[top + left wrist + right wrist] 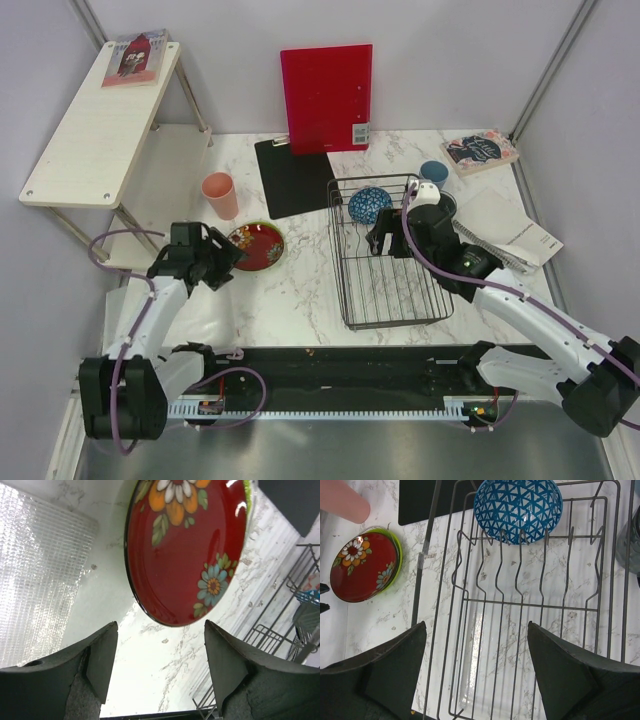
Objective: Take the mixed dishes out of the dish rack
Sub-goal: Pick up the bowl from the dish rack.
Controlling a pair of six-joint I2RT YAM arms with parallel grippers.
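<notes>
The dish rack [390, 262] stands right of centre, and a blue patterned bowl [370, 205] leans on edge at its far end [517, 510]. A shiny clear strip shows under the rack [547, 605] wires. My right gripper [380, 241] hovers open above the rack [476, 630], holding nothing. The dark red plate [257, 246] rests on the lime-green dish [397, 562] left of the rack. My left gripper [224, 260] is open just short of the plate [187, 550], with only tabletop between its fingers [160, 625]. A pink cup [220, 195], a light blue cup [434, 173] and a dark grey mug [632, 540] stand on the table.
A black mat [293, 178] lies left of the rack's far end with a red board [327, 97] propped against the back wall. A wooden shelf [100, 120] fills the left side. A book [480, 150] and papers [515, 235] lie at the right. A ribbed clear mat [35, 580] lies near the left gripper.
</notes>
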